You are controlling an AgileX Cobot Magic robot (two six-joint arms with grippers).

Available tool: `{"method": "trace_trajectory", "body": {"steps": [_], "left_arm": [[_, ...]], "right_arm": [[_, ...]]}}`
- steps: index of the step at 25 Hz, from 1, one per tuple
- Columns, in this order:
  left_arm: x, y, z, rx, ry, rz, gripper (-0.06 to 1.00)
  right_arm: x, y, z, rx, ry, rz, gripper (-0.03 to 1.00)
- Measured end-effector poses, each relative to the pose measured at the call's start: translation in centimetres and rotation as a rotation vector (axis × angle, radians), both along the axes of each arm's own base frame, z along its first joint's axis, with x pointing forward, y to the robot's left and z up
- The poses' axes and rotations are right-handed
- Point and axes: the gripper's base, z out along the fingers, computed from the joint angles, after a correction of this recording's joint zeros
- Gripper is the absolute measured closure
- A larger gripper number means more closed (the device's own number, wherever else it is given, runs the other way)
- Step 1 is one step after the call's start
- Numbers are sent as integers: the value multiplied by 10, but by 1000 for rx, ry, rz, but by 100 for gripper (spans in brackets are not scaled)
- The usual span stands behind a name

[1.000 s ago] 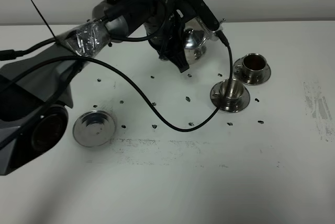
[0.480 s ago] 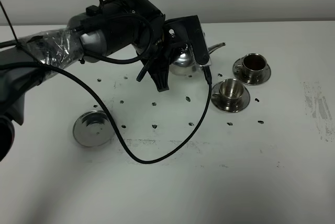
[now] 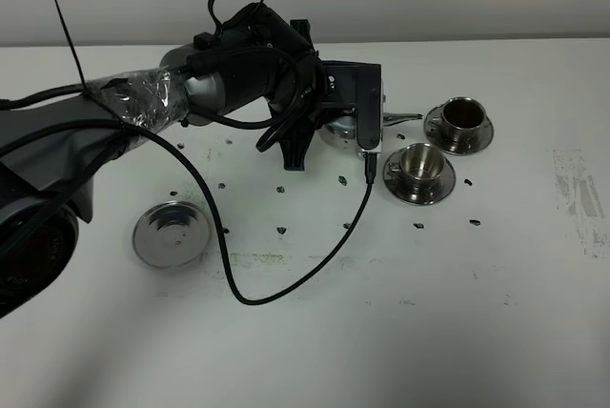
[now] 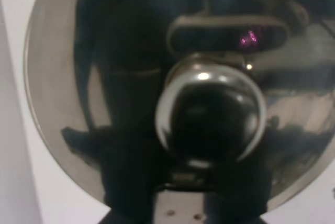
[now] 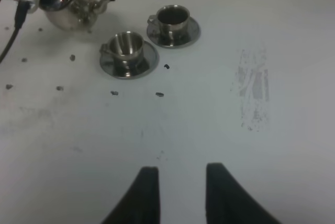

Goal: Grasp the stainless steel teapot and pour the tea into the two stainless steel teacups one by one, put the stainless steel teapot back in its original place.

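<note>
Over the last second the left arm has lowered the stainless steel teapot (image 3: 335, 132) toward 6 o'clock, and the cable (image 3: 286, 279) is off the near cup. Round steel dish (image 3: 172, 234), at 8 o'clock from the pot, holds nothing. Left tool (image 4: 183, 195) looks clenched on the pot's handle. Near teacup (image 3: 417, 166), at 4 o'clock, looks empty. Far teacup (image 3: 461, 116), at 3 o'clock, holds dark tea (image 5: 172, 14). One pour likely remains. Right tool (image 5: 180, 192) is released and idle.
</note>
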Motion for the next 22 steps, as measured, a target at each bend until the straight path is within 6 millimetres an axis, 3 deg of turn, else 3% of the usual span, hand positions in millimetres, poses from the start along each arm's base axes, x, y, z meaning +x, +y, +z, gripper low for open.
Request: {"method": "trace_trajectory", "body": {"steps": [11,22], "left_arm": [[6,3,-3,150,-73,-131,77],[8,-14,-9,216,-134,-221,77]], "right_arm": [[0,0,0,0,0,0,73],[0,0,0,0,0,0,73]]}}
